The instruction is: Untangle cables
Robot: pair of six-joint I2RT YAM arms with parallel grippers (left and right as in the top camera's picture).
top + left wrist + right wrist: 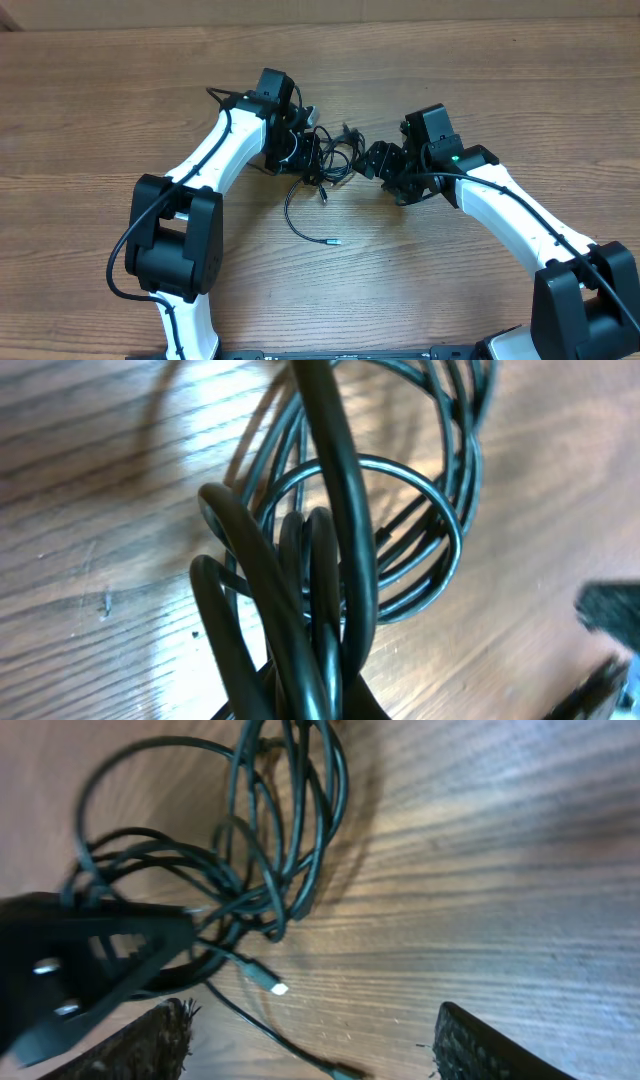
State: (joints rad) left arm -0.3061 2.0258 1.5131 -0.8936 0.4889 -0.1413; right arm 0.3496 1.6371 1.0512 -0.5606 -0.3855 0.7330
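most of the left gripper [303, 152] hides among cables [345, 520].

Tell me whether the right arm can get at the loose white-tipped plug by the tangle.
Probably yes. The right gripper is open, nothing between its fingers, and the plug hangs in the air just ahead of them, at the edge of the cables.

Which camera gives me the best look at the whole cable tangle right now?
Overhead: it shows the whole cable tangle at once, plus a loose strand ending in a plug. Left wrist shows only close, cropped loops. Right wrist shows several loops and a light-tipped plug, but a dark shape covers part.
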